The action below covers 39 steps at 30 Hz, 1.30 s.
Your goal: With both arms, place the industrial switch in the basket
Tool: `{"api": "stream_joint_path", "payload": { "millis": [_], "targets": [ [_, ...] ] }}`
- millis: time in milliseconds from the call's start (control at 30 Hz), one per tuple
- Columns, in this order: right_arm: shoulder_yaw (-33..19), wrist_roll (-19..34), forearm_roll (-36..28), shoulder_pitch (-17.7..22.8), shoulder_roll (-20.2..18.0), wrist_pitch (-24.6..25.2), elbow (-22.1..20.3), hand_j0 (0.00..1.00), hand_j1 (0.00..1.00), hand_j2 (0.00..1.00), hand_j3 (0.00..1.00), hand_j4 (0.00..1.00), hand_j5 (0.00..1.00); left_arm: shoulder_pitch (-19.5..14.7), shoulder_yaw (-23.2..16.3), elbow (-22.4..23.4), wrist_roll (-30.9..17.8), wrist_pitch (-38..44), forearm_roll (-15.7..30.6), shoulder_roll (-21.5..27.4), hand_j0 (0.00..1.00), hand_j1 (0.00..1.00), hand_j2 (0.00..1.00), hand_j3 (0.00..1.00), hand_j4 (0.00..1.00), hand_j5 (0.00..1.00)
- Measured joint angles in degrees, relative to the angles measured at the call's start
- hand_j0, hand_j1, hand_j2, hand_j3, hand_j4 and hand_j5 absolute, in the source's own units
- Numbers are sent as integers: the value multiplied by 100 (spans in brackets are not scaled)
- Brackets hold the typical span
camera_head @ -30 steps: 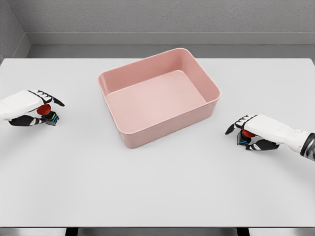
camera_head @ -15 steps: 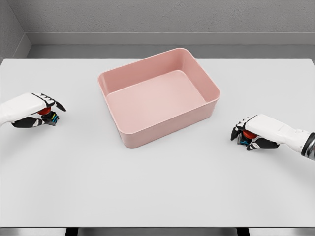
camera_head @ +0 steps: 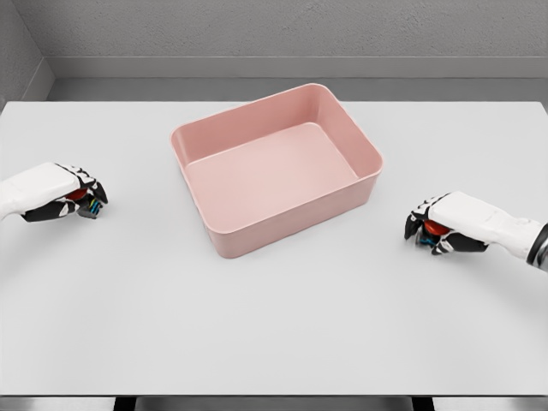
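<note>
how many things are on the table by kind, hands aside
industrial switches: 2, one in the left hand at, one in the right hand at
pink basket: 1
total: 3

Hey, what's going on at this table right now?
A two-armed robot is picking up two small red-topped switches to put in the pink basket. Its left hand is curled around one switch near the table's left edge, and its right hand is curled around the other switch on the right. Both switches are low at the white table; the basket holds nothing yet.
</note>
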Motion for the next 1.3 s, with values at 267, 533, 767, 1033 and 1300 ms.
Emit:
{"api": "stream_joint_path", "payload": {
  "millis": [267,533,767,1033,1300],
  "targets": [
    [4,4,-141,-316,-188,-3,-22,42,42,42,42,42,42,-26,-4,-1,-5,-3,-8,2,47,47,47,47,47,47],
    [10,2,-405,-668,-376,-3,-30,42,42,42,42,42,42,-70,1,-39,-31,-4,11,10,47,47,47,47,47,47],
    [52,2,-588,-1064,-434,-4,-36,42,42,42,42,42,42,-185,2,-91,-63,-5,40,49,47,47,47,47,47,47],
    [139,3,-632,-1169,-424,-5,-39,39,39,39,39,39,39,-272,2,-259,-75,-6,44,83,47,47,47,47,47,47],
    [394,2,-785,-1635,-356,-4,-42,39,39,39,39,39,39,-413,7,-456,-102,-5,73,109,46,46,46,46,46,46]
  ]
}}
